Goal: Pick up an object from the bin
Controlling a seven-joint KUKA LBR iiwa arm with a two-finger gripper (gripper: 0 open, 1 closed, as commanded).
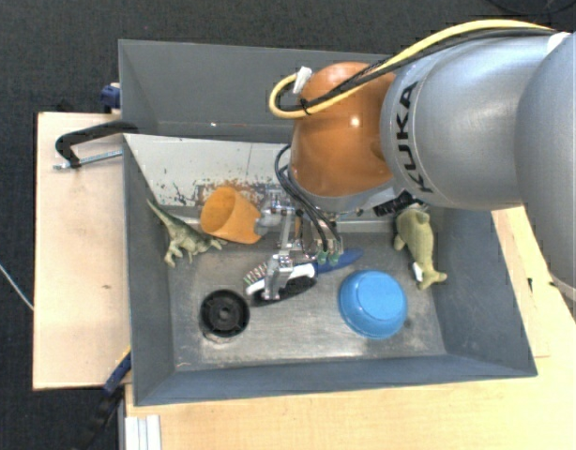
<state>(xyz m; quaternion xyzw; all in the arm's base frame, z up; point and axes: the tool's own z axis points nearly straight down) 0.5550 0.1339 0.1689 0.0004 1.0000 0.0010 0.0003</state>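
1. Gripper hangs low; whether wide or narrow I cannot tell. Directly beneath it lies a slim black-white-blue tool.
2. Risk: the tool lies flat, so a grasp may skid off it or scrape metal.
3. Orange cup close beside could be nudged; blue bowl near.
4. Bin floor is scuffed grey metal, with dark carpet beyond.

The grey metal bin carries loose things on its floor. Just below the gripper lies a white, black and blue brush-like thing. To the view's left of the gripper lie a tipped orange cup, a green toy dinosaur and, nearer the front, a black round piece. To its right are a blue bowl and a pale green figure.
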